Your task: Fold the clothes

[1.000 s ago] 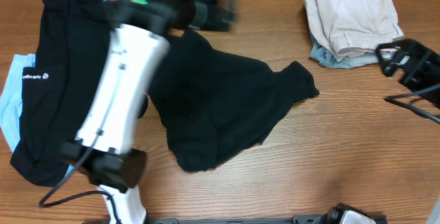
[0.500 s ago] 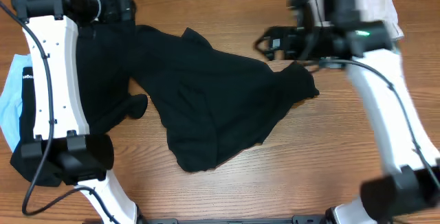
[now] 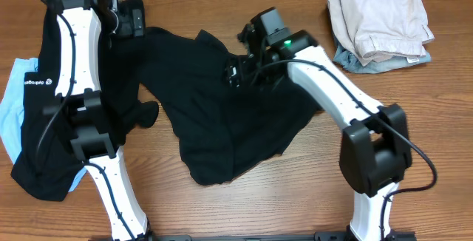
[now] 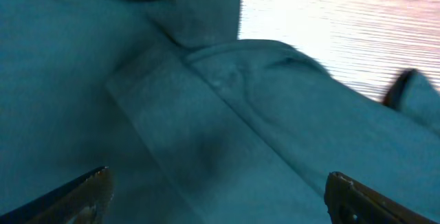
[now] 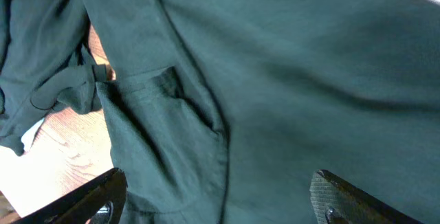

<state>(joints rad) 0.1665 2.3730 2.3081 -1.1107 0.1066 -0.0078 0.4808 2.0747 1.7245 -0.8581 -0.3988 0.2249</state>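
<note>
Beneath right pincer (image 3: 235, 72), jaws apart, black T-shirt (image 3: 222, 137), left pincer (image 3: 137, 21) also apart

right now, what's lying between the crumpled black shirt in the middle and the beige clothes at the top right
Nothing: only bare wooden table separates the black shirt from the beige clothes, as the overhead view shows.
</note>
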